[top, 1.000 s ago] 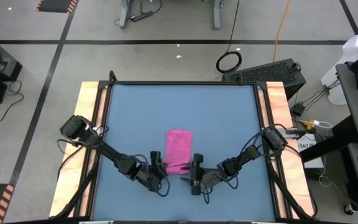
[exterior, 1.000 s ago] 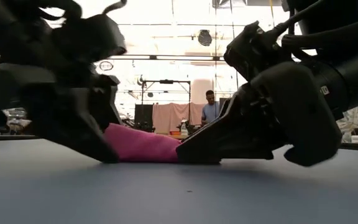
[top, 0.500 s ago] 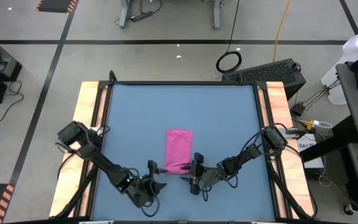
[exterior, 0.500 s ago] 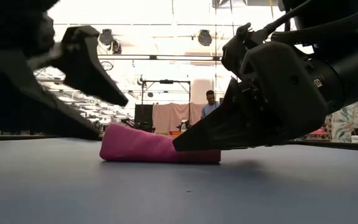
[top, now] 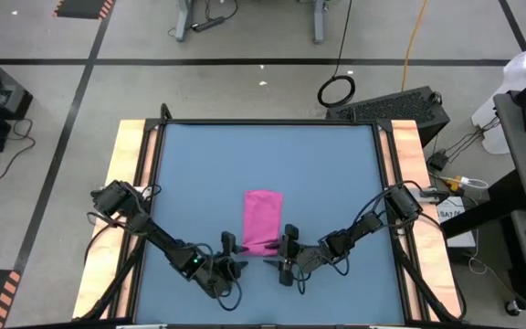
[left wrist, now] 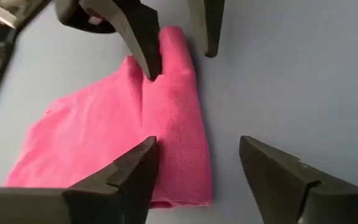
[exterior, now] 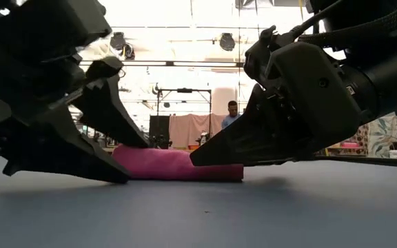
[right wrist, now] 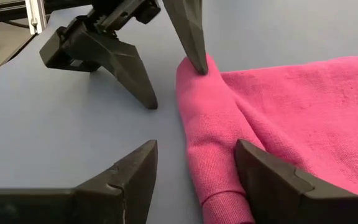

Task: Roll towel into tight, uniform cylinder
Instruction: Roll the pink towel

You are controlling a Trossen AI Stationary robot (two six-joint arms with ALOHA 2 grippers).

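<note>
The magenta-pink towel (top: 263,217) lies flat on the blue table (top: 336,164), its near end rolled into a short roll (exterior: 178,167). My left gripper (top: 233,254) is open at the roll's left end. My right gripper (top: 284,254) is open at its right end. Each gripper straddles the roll (right wrist: 213,143), with one finger on the far side and one on the near side. The white tag does not show. My left gripper comes slanting down from the near left. Its far fingertip (right wrist: 197,65) rests in the crease between the roll and the flat cloth, at the roll's left end. Its near finger (right wrist: 143,99) stands on the table, apart from the cloth. My right gripper comes slanting down from the near right. One fingertip (left wrist: 151,67) rests in the crease behind the roll (left wrist: 185,124), at its right end. The other finger (left wrist: 209,46) stands beside the roll on the near side, clear of the cloth.
Bare blue tabletop surrounds the towel, bounded by wooden side rails (top: 131,183). A person (exterior: 233,117) stands far off in the room behind the table.
My left gripper drew back from the towel's left end toward the near left and rose. It then came back down, open, over the roll's left end. My right gripper has stayed at the right end. The towel has kept its place.
</note>
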